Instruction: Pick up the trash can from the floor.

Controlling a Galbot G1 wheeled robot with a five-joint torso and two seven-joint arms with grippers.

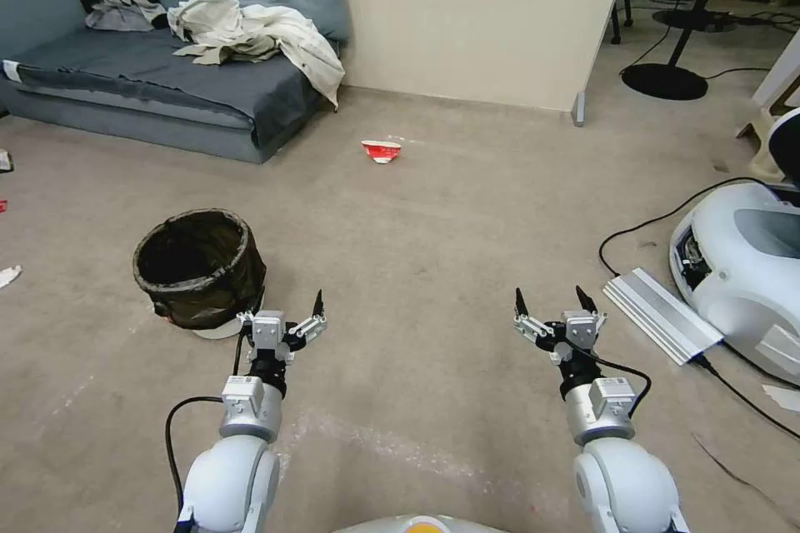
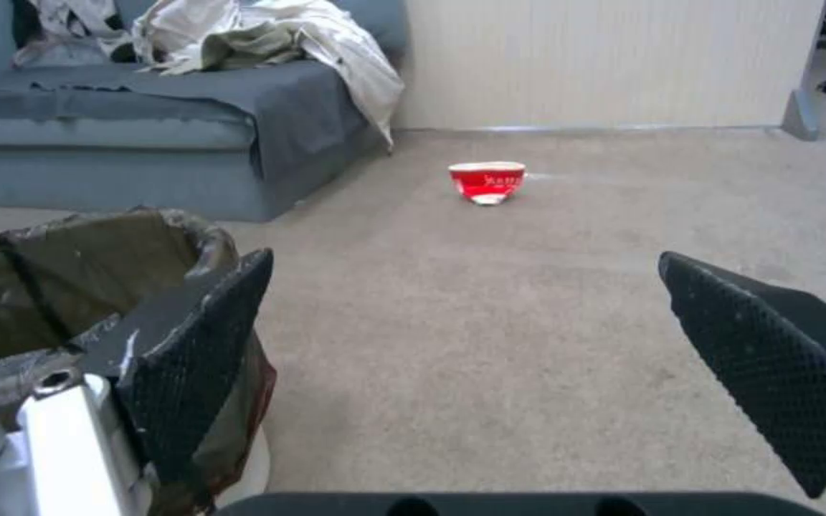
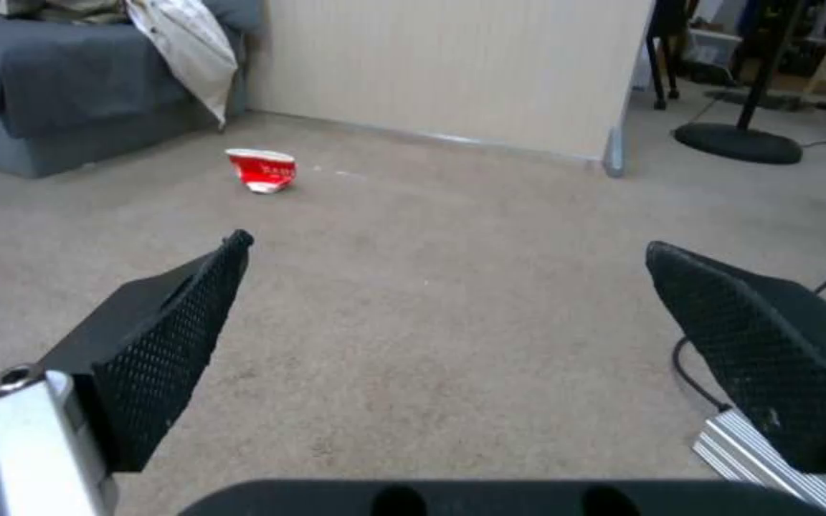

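Observation:
The trash can [image 1: 200, 266] stands upright on the beige carpet floor [image 1: 433, 250] at my front left, a white bin with a dark bag folded over its rim. My left gripper [image 1: 283, 312] hangs open just to its right and slightly nearer me. In the left wrist view the trash can [image 2: 69, 287] sits right beside one finger [image 2: 203, 344] of the left gripper [image 2: 464, 261], with only carpet between the jaws. My right gripper [image 1: 550, 304] is open over bare carpet at the right, and the right wrist view shows the right gripper [image 3: 449, 246] holding nothing.
A crushed red-and-white cup [image 1: 381, 151] lies ahead near the wall [image 1: 475, 17]. A grey sofa [image 1: 150, 75] with clothes fills the far left. At the right sit a white machine [image 1: 742, 266], a metal rail [image 1: 662, 315] and cables.

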